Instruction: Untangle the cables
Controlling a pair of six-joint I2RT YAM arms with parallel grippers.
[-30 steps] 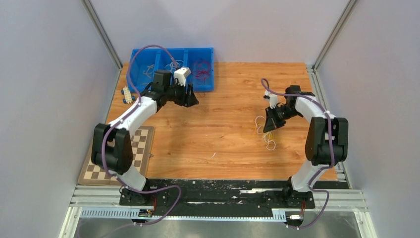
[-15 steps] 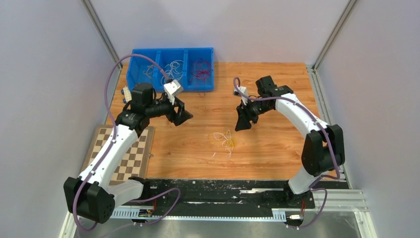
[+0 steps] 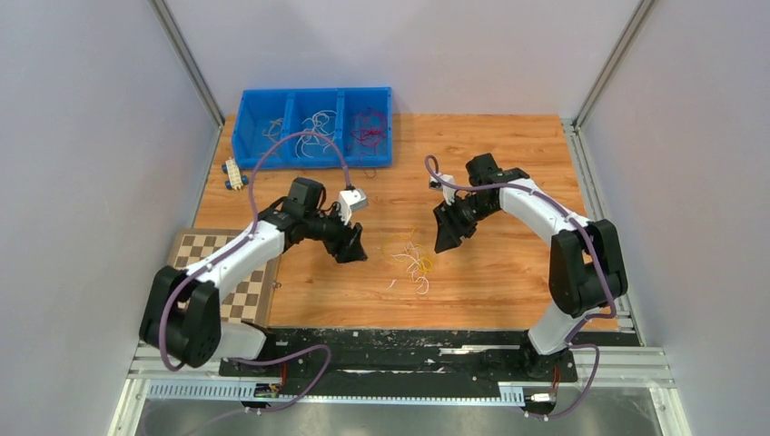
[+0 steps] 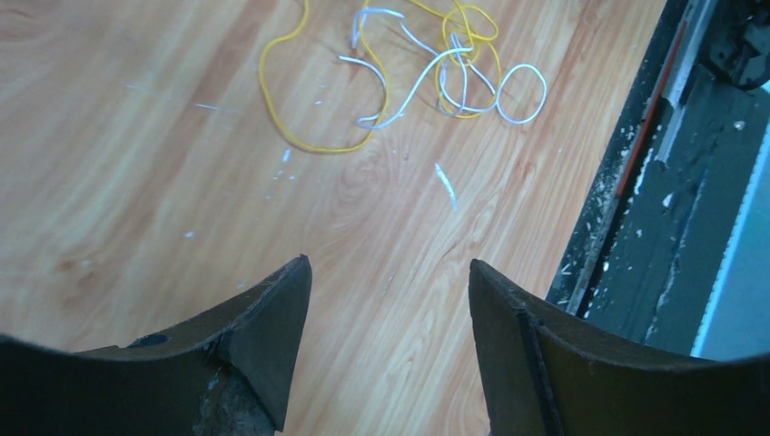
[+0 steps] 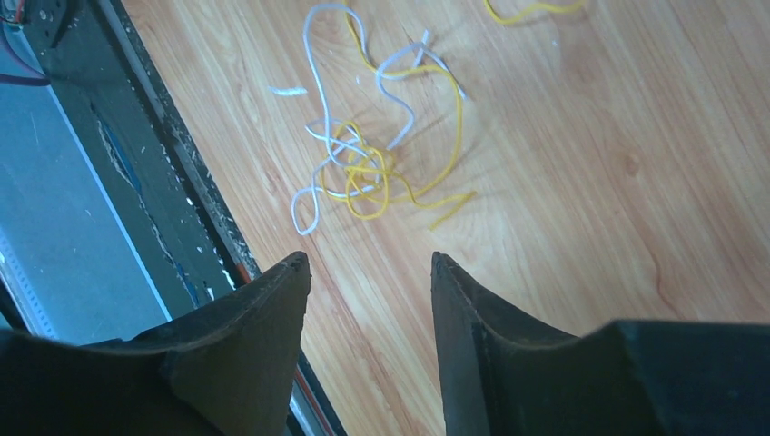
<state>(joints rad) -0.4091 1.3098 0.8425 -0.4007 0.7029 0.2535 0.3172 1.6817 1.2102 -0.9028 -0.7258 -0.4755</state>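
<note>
Top view: cables (image 3: 413,257), yellow and white tangle, lie on desk (image 3: 508,154) between left claw (image 3: 352,247) and right claw (image 3: 447,238); right one seems little nearer.

Left wrist view: left claw open, empty; tangle ahead, slightly to right, well apart.

Right wrist view: right claw open, empty; knot near ahead of tips, loose loops trailing farther forward.

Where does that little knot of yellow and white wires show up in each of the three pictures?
Top external: the yellow and white wire tangle lies just below the picture's middle.
Left wrist: the tangle sits top centre.
Right wrist: the tangle sits above centre.
Shared landmark: the black base rail, at the right in the left wrist view and at the left in the right wrist view.
</note>
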